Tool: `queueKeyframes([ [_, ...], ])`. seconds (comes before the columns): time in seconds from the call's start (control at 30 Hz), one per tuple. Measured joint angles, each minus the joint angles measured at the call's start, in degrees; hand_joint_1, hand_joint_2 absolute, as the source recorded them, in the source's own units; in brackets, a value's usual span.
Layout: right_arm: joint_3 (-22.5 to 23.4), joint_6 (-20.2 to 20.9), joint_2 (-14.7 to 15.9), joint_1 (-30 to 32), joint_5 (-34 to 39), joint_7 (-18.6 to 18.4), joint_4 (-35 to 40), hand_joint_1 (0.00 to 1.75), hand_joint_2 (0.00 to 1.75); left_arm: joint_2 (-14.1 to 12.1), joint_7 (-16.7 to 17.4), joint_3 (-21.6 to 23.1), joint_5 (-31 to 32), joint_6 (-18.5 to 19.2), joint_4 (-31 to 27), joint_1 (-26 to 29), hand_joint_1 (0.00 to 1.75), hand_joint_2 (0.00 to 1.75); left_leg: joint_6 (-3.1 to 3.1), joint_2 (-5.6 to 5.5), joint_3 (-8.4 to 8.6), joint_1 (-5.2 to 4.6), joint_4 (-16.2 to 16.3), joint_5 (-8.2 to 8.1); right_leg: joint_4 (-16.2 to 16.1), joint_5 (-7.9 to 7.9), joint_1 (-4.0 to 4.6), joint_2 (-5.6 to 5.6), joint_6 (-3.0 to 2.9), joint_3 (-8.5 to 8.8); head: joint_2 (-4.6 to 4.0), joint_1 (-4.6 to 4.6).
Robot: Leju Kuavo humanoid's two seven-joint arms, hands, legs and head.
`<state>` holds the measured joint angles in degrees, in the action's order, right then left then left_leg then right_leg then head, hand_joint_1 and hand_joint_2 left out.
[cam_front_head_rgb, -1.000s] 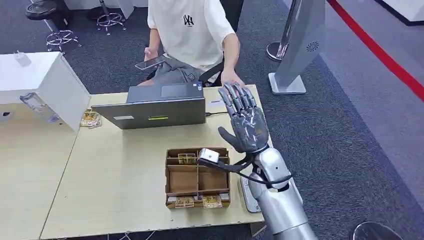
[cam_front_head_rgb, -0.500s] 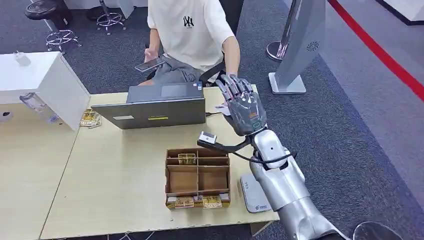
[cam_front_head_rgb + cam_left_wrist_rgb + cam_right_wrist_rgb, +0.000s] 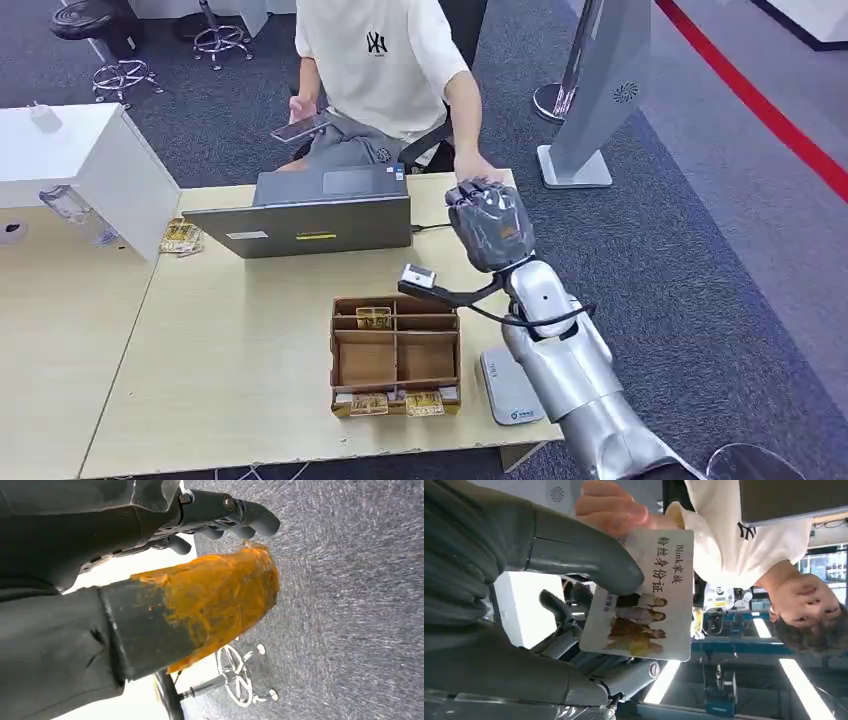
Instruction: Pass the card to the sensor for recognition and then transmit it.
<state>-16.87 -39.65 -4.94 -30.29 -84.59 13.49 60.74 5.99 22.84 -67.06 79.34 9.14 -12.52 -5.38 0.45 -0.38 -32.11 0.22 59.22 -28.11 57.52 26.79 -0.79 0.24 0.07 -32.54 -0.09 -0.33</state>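
Note:
A white card [image 3: 649, 605] with printed text and a picture stands between my right hand's thumb [image 3: 584, 555] and its darker fingers, which grip it. A person's hand [image 3: 609, 507] pinches the same card at one corner. In the head view my right hand [image 3: 490, 225] is stretched over the table's far edge, fingers curled down, right below the person's hand [image 3: 475, 165]; the card is hidden there. The white card sensor [image 3: 510, 390] lies at the table's front right, beside my forearm. My left hand [image 3: 200, 595], thumb wrapped in orange tape, hangs over the carpet and holds nothing.
A brown divided box [image 3: 395, 355] with several cards sits mid-table. A laptop [image 3: 310, 215] stands behind it, in front of the seated person [image 3: 380, 60]. A white cabinet [image 3: 80, 165] is at the left, a grey kiosk [image 3: 600, 90] at the right.
My right hand went from upright with spread fingers to reaching forward toward the person's hand, and its fingers have curled closed around the card.

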Motion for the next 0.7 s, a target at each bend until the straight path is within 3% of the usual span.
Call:
queueKeyframes([
  [0.23, -0.1, 0.0, 0.1, 0.6, 2.5, 1.8, 0.4, 1.75, 1.75, 0.0, -0.8, 0.0, -0.2, -0.4, 0.0, 0.0, 0.0, 0.0, 0.0, 0.0, 0.0, 0.0, 0.0, 0.0, 0.0, 0.0, 0.0, 0.0, 0.0, -0.01, 0.0, 0.0],
  [0.33, 0.5, 0.0, -0.3, 1.4, 6.8, 5.3, 0.7, 1.75, 1.75, 0.0, -1.1, 0.0, -0.5, -0.8, 0.0, 0.0, 0.0, 0.0, 0.0, 0.0, -0.01, 0.0, 0.0, 0.0, 0.0, 0.0, 0.0, 0.0, 0.0, -0.01, 0.0, 0.02],
  [0.4, 1.2, 0.0, -1.2, 2.3, 16.0, 9.4, 0.4, 1.75, 1.75, 0.0, -1.3, 0.0, -1.0, -0.9, 0.0, 0.0, 0.0, 0.0, 0.0, 0.0, -0.01, 0.0, 0.0, 0.0, 0.0, 0.0, 0.0, 0.0, 0.0, -0.01, 0.0, 0.0],
  [0.47, 0.9, 1.6, -1.9, 3.7, 28.7, 11.0, 0.5, 1.75, 1.75, 0.0, -1.4, 0.0, -1.4, -1.1, 0.0, 0.0, 0.0, 0.0, 0.0, -0.01, -0.01, 0.0, 0.0, 0.0, 0.0, 0.01, 0.0, -0.01, 0.0, -0.01, 0.0, 0.02],
  [0.63, -0.7, 16.1, -2.0, 9.1, 55.8, 11.1, 6.9, 1.75, 1.75, 0.3, -1.8, 0.0, -3.0, -2.0, 0.0, 0.0, 0.0, 0.0, 0.0, -0.03, -0.06, 0.0, 0.0, -0.01, 0.0, 0.01, 0.0, -0.03, 0.0, -0.03, 0.0, 0.0],
  [0.7, -0.7, 19.7, -2.0, 10.9, 61.2, 11.1, 9.4, 1.75, 1.75, 0.4, -1.8, 0.0, -3.3, -2.1, 0.0, 0.1, 0.0, 0.0, 0.0, -0.03, -0.07, 0.0, 0.0, -0.01, 0.0, 0.01, 0.0, -0.02, 0.0, -0.06, 0.0, 0.0],
])
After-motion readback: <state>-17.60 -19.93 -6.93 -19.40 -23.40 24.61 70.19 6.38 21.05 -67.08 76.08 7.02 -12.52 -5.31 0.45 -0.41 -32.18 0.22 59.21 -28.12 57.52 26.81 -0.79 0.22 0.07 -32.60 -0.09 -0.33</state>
